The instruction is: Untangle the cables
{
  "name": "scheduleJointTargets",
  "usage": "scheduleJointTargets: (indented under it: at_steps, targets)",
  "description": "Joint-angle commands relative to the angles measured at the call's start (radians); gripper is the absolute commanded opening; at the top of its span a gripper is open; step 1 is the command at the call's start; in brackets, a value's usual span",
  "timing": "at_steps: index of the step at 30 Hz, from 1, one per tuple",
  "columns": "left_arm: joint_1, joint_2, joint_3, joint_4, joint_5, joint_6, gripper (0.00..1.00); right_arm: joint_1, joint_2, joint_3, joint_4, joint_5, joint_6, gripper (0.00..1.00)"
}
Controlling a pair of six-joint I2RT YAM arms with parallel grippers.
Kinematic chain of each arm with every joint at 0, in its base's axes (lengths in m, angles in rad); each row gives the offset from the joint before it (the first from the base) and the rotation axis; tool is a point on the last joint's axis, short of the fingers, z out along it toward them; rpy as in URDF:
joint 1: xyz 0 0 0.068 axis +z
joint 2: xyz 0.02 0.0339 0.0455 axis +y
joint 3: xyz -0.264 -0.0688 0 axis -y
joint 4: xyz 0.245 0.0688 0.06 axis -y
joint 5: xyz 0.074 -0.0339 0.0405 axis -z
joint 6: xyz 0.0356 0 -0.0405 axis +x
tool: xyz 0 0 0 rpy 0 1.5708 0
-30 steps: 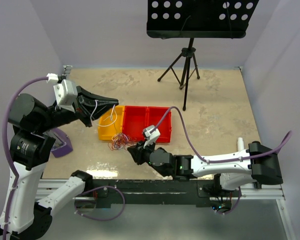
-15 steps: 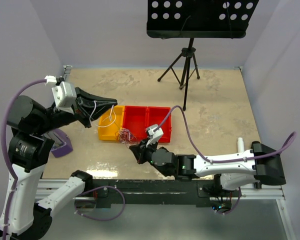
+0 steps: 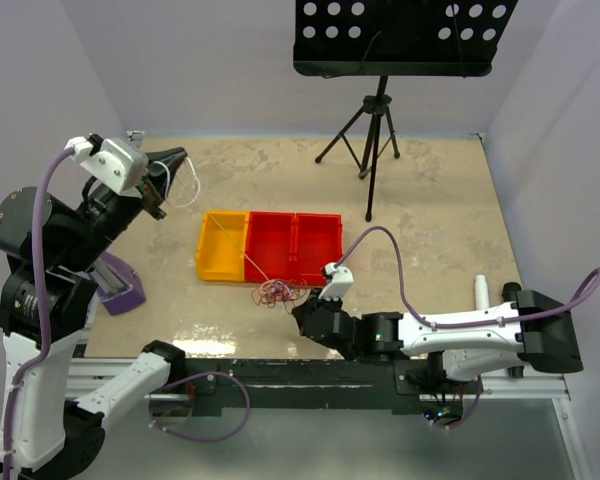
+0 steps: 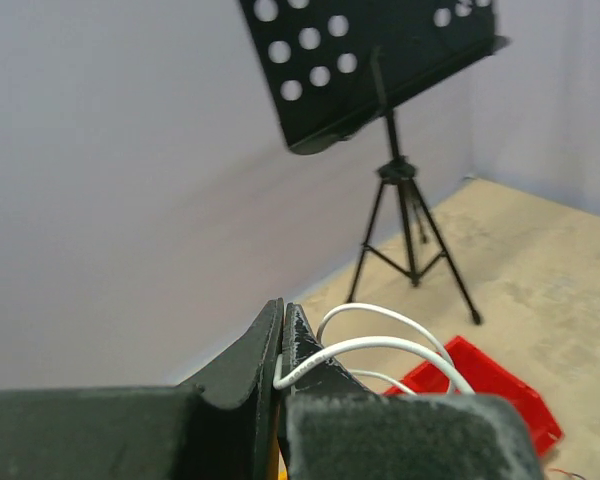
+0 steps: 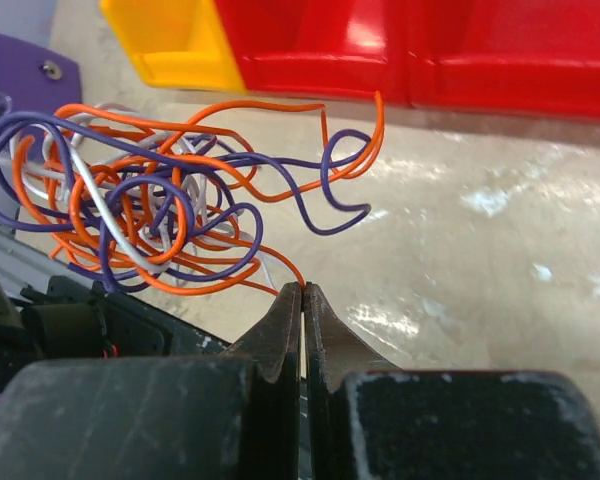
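Note:
The cables (image 3: 276, 292) form a small tangle of orange, purple and white wires (image 5: 150, 200) hanging in the air in front of the bins. My right gripper (image 3: 298, 312) sits low beside it, shut (image 5: 303, 290) on an orange wire at the tangle's edge. My left gripper (image 3: 178, 158) is raised high at the back left, shut (image 4: 283, 345) on a white cable (image 4: 380, 345). That white cable loops (image 3: 193, 186) below the jaws, and a thin strand runs from there over the yellow bin down to the tangle.
A yellow bin (image 3: 220, 262) and a red double bin (image 3: 292, 262) stand just behind the tangle. A purple object (image 3: 122, 290) lies at the left edge. A black music stand (image 3: 378, 110) rises at the back. A white cylinder (image 3: 482, 290) stands at the right.
The left gripper rose and swung back left, drawing the white cable out. The right gripper closed on an orange wire and pulled the tangle to the right.

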Motion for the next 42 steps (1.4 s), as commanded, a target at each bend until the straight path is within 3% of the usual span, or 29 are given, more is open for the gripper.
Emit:
scheduleJointTargets:
  at_steps: [1,10,17,20,29,42]
  targets:
    - [-0.003,-0.05,-0.011,0.133,-0.336,0.137,0.0,-0.006,-0.02,-0.014,-0.235,0.019,0.237,0.0]
    - [-0.003,-0.024,-0.04,0.493,-0.844,0.407,0.0,-0.006,-0.003,0.007,-0.409,-0.003,0.398,0.0]
    - [-0.003,-0.08,-0.089,0.235,-0.422,0.223,0.0,-0.006,-0.025,0.006,-0.359,0.003,0.345,0.0]
    - [-0.003,-0.086,-0.152,0.196,-0.314,0.169,0.0,-0.006,-0.034,0.01,-0.297,0.005,0.275,0.0]
    - [-0.003,-0.057,-0.364,0.302,-0.271,0.162,0.0,-0.004,-0.126,-0.059,-0.127,-0.021,0.145,0.0]
    - [-0.003,0.076,-0.485,0.428,-0.194,0.152,0.0,-0.004,-0.124,-0.079,-0.07,-0.035,0.119,0.0]
